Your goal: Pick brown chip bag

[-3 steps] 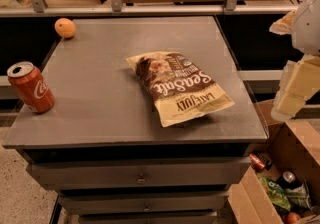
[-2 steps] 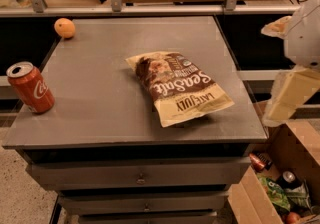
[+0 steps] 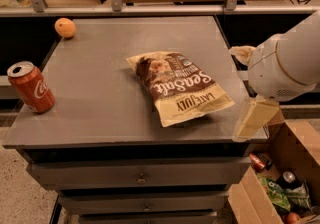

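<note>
The brown chip bag [image 3: 179, 86] lies flat on the grey table [image 3: 100, 98], right of centre, with its "Sea Salt" script facing up. My gripper [image 3: 248, 87] hangs at the table's right edge, just right of the bag and not touching it. Its two cream fingers [image 3: 253, 117] stand wide apart, one above and one below, with nothing between them. The white round arm joint [image 3: 282, 65] sits behind them.
A red soda can [image 3: 31, 88] stands at the table's left edge. An orange [image 3: 65, 27] sits at the back left corner. A cardboard box [image 3: 282, 178] with cans and a green packet is on the floor at the lower right. Drawers [image 3: 142, 178] run below the tabletop.
My arm and gripper have moved left, from beyond the table's right edge to over it, closer to the bag. The bag, can and orange have not moved.
</note>
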Robot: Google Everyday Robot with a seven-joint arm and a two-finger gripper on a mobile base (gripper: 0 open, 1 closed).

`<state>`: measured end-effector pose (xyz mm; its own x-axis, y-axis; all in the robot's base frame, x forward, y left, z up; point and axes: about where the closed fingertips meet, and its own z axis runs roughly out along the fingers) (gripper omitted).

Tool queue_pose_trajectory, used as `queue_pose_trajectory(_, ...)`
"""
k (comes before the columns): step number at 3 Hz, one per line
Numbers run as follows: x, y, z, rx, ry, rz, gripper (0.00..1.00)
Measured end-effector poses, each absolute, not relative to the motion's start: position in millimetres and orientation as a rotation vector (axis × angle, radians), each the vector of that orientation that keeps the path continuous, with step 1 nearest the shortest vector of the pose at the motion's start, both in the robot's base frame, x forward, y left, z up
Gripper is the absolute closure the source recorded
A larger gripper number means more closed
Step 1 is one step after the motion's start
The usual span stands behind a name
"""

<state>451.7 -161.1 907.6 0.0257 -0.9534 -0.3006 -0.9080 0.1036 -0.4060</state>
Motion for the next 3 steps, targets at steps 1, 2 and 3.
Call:
queue_pose_trajectory(1, 460.2, -144.3, 879.4, -1.834, 1.855, -0.064, 0.0)
queue_pose_trajectory(2, 469.8, -128.6, 862.4, -1.845, 1.831, -0.02, 0.0)
queue_pose_trajectory(3, 478.6, -115.0, 850.0, -1.85, 1.818, 0.018, 0.16)
